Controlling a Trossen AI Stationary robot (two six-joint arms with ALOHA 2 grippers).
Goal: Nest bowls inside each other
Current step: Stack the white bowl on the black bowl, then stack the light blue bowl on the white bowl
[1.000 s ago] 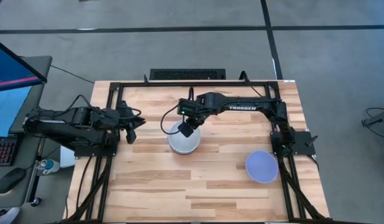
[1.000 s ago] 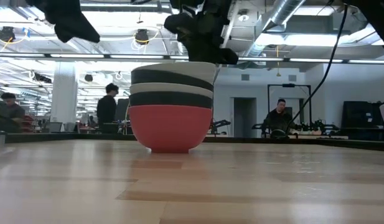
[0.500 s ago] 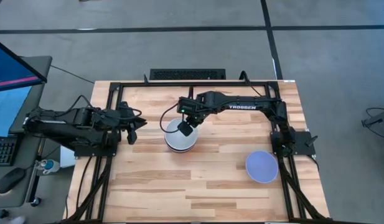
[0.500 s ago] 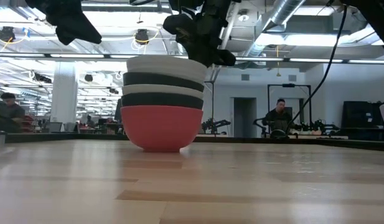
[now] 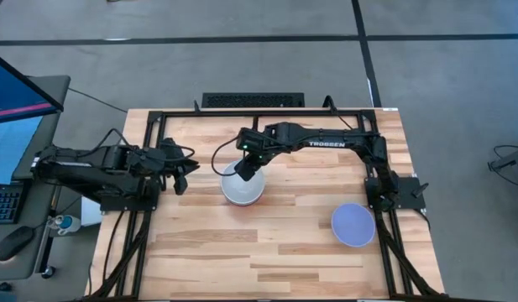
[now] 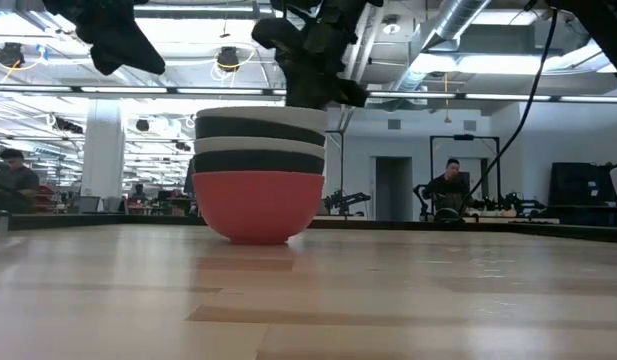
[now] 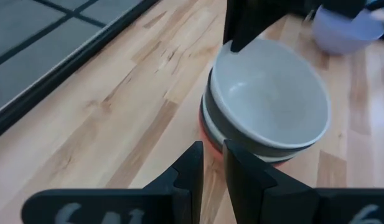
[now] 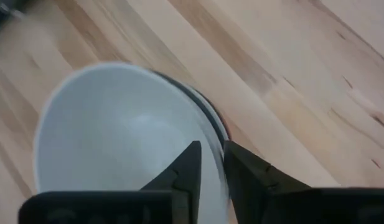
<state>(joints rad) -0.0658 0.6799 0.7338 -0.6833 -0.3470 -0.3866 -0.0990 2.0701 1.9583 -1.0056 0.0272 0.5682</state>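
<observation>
A stack of nested bowls (image 5: 243, 188) stands on its red bottom bowl (image 6: 258, 205) near the table's middle, black and white bowls banded above it and a white one (image 7: 266, 102) on top. My right gripper (image 5: 247, 167) is at the stack's far rim, shut on the top bowl. The lavender-blue bowl (image 5: 353, 224) sits alone on its base toward the right near corner. My left gripper (image 5: 180, 176) hangs shut above the table left of the stack, touching nothing. My right gripper (image 8: 210, 171) holds the top white bowl by its rim (image 8: 207, 140) on the far side. One finger (image 8: 185, 168) is inside the bowl and the other outside. The fingers come from above, slanting down from the far right. The bowl sits level in the stack.
Black frame rails (image 5: 149, 159) run along the table's left, far and right sides. Bare wood (image 5: 242, 252) lies between the stack and the near edge. People (image 6: 448, 190) are in the room beyond the table.
My right gripper has moved a little toward the table's left, and the whole stack has slid left with it. The top white bowl, tilted half a second ago, has settled level and lower in the stack.
</observation>
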